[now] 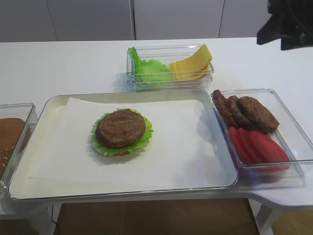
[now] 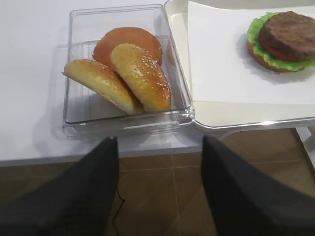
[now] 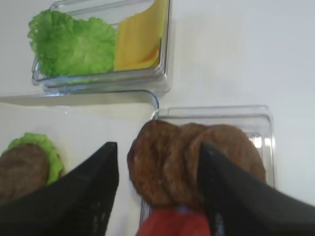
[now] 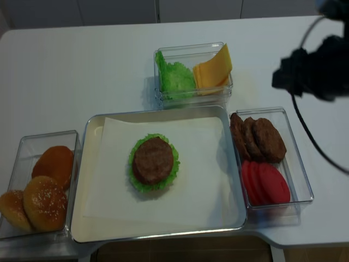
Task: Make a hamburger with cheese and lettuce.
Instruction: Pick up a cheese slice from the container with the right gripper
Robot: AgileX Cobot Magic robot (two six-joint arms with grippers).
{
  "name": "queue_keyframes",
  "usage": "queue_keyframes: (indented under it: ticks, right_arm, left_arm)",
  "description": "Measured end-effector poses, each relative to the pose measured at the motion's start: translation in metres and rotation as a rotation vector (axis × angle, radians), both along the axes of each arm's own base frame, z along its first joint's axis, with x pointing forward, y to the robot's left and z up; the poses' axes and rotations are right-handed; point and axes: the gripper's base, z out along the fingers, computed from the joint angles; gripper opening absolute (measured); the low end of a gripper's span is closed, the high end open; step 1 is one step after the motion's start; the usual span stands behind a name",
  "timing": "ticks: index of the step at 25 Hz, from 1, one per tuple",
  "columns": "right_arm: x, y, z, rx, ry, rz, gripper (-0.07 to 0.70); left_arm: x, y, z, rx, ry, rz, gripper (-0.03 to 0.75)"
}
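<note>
Nearest me, the tray (image 1: 215, 147) holds the hamburger (image 1: 121, 131) on white paper: bun base, a red slice, the lettuce (image 1: 105, 147) frilling out all round, a brown patty on top. No cheese on it yet.

To the left, the left gripper (image 2: 160, 187) hangs low off the bench edge, jaws spread and empty, just before the box of buns (image 2: 123, 73).

To the right, the right gripper (image 3: 157, 191) hovers above the loose patties (image 3: 192, 162), jaws spread wide, gripping nothing.

Farther back, a clear box keeps the cheese (image 1: 191, 66) slices, leaning beside spare green leaves (image 1: 149, 68).

I judge cheese comes next. The right arm should reach back, pinch only the top slice by its free edge, lift it clear of the box wall, and lay it flat, centred on the patty.
</note>
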Motion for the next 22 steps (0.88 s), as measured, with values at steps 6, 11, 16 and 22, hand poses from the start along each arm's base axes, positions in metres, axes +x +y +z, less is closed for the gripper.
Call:
queue_keyframes:
  ticks: [6, 11, 16, 22]
  right_arm:
    - [0.084, 0.008, -0.021, -0.014, 0.017, -0.002, 0.390]
    - [0.140, 0.018, -0.045, 0.012, 0.035, 0.016, 0.389]
    - [0.183, 0.027, -0.067, 0.070, 0.028, 0.036, 0.388]
    - [0.213, 0.032, -0.087, 0.088, 0.024, 0.039, 0.387]
  left_arm:
    - [0.000, 0.000, 0.000, 0.000, 0.000, 0.000, 0.403]
    - [0.000, 0.000, 0.000, 0.000, 0.000, 0.000, 0.403]
    - [0.000, 0.000, 0.000, 0.000, 0.000, 0.000, 0.403]
    - [0.000, 0.000, 0.000, 0.000, 0.000, 0.000, 0.403]
